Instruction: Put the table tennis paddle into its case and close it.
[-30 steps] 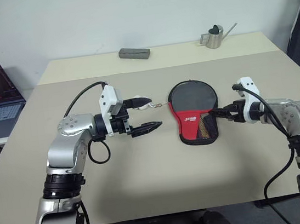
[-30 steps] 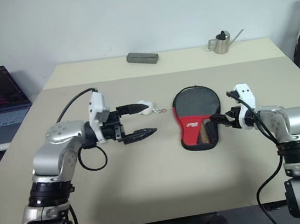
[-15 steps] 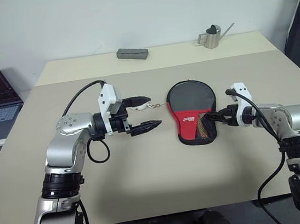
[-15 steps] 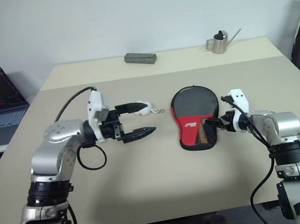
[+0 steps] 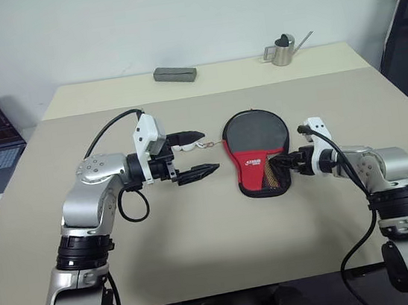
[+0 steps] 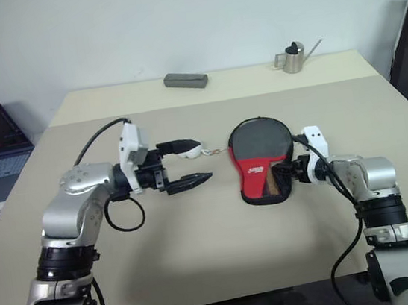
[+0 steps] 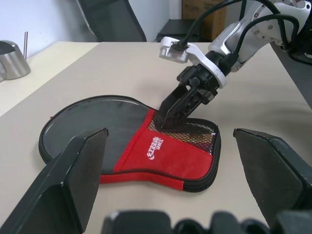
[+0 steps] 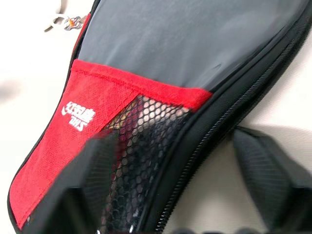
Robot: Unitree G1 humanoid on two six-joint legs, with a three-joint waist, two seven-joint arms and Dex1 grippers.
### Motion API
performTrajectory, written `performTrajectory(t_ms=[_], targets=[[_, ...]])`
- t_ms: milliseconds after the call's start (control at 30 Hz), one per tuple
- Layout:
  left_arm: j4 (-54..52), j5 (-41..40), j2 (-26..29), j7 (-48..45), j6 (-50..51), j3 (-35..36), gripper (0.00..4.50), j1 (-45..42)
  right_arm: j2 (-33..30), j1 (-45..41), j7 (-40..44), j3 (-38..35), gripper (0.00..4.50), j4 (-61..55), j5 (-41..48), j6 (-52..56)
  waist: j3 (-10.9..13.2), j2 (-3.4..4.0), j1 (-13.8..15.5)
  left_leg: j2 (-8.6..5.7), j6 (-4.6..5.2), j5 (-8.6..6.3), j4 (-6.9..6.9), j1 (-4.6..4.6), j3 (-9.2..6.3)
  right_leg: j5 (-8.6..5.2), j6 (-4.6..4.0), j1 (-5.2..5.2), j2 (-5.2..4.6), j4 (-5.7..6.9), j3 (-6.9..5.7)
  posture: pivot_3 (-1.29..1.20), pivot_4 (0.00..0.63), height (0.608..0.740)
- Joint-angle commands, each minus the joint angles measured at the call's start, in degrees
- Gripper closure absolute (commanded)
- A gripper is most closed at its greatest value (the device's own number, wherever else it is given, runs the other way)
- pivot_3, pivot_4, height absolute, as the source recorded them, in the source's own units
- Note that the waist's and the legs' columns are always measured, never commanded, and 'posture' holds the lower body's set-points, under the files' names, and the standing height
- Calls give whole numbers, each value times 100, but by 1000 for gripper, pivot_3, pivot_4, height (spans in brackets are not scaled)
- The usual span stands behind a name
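Reaching in since before, the right pincer (image 5: 282, 165) straddles the case's (image 5: 255, 132) mesh edge, part-open.

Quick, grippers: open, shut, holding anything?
Left gripper: open, empty, beside the case.
Right gripper: fingers at the case's mesh edge; grip cannot be told.

Silver-grey jointed arms with black ribbed collars, white wrist camera housings, looping black cables, and black two-fingered end effectors: left end effector (image 5: 198, 155), right end effector (image 5: 282, 165).

Case (image 5: 258, 153) flat mid-worktop (image 5: 202, 250); left gripper (image 5: 193, 155) to its left, right gripper (image 5: 280, 166) at its right edge; box (image 5: 175, 74) and watering can (image 5: 281, 50) behind.
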Motion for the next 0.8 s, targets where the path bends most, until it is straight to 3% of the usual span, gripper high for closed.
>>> performTrajectory(t_ms=[33,267,800], targets=[[-111,-91,87,32,-63,58,0,-106,52,-51,2,35,2295,-42,-12,22,0,0,1,-1,0,0,0,0,0,0,0,0,0,0,1,0,150,740],[-114,-77,169,53,-75,95,0,1,110,-60,-93,-58,4481,-3,-50,61,0,1,2,0,0,0,0,0,0,0,0,0,0,0,1,0,150,740],[-964,-570,1320,-743,392,119,0,1180,326,85,-443,-393,4481,-800,394,1303,-2,3,12,1,1,-1,-9,2,-2,0,-1,-2,-1,-2,2,0,150,740]])
